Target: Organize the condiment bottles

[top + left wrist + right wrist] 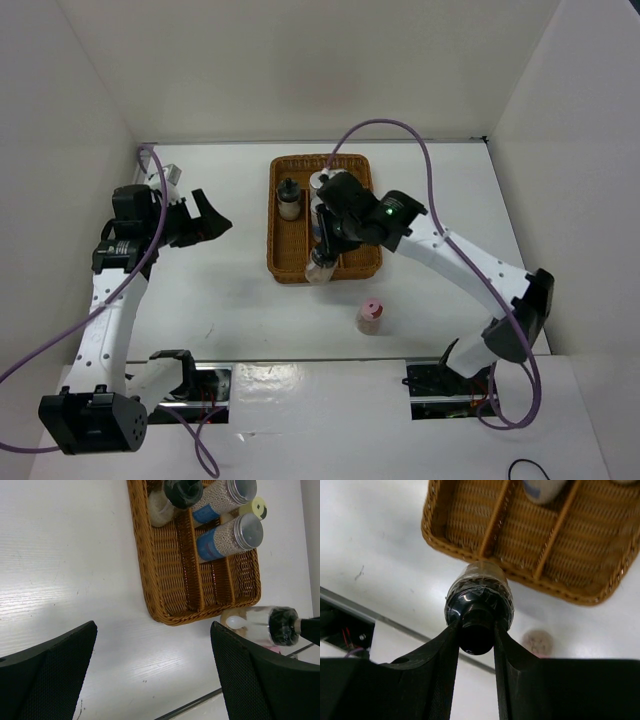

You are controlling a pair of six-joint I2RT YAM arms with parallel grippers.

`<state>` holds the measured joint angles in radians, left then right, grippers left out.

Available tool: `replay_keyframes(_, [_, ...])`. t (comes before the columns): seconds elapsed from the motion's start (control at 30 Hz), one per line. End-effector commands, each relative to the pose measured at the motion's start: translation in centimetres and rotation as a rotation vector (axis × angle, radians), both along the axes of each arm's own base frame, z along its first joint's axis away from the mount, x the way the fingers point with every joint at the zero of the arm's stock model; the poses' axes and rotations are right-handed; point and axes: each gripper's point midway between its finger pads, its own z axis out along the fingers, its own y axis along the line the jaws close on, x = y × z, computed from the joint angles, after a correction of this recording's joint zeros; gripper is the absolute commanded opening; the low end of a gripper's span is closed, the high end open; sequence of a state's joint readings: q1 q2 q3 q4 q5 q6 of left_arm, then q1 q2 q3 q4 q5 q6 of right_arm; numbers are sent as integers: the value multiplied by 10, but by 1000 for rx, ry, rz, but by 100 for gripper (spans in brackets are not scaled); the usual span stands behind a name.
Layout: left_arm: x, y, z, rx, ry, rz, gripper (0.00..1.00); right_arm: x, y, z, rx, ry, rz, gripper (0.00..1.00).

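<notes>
**Right arm.** The right gripper (476, 630) is closed on the black knob of a cap. Both fingers (437, 665) press against the knob from opposite sides. The held bottle (480, 592) hangs cap-up below the fingers, with a clear body and pale contents. It sits at the near rim of the wicker tray (285, 262), in line with the middle of that rim. The frames do not show whether its base touches the rim or the table.

**Left arm.** The left gripper (212, 222) stands well to the left of the tray, above the white table (215, 300). Its jaws are spread wide and hold nothing.

**Tray contents.**
- The tray is divided lengthwise into three compartments.
- A second black-capped bottle (182, 492) stands in the left compartment, toward the far end.
- Two silver-capped bottles (232, 535) with blue labels sit one behind the other, apparently in the middle compartment.
- A yellow-green cap (258, 507) shows just beyond them on the right side. Its compartment cannot be determined.
- The near half of all three compartments is bare wicker.

**Outside the tray.** A pink-capped bottle (370, 317) stands upright on the table. It is near the tray's near right corner and apart from it, on the near right side of the held bottle.
</notes>
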<state>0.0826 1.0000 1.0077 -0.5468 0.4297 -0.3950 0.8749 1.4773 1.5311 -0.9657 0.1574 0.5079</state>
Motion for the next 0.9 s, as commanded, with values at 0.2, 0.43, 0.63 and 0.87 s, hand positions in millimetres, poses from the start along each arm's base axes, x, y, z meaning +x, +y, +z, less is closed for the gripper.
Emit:
replay_keyframes(0.2, [-2, 3, 5, 9, -26, 17, 100, 68, 66, 58, 95, -224, 51, 10])
replay_keyframes(0.43, [-2, 5, 5, 15, -25, 25, 100, 106, 92, 52, 71, -276, 41, 10])
replay_keyframes(0.63, [-3, 1, 6, 3, -26, 7, 100, 134, 101, 21, 17, -280, 17, 11])
replay_keyframes(0.87, [-6, -2, 5, -8, -18, -9, 100, 163, 107, 3, -42, -292, 14, 11])
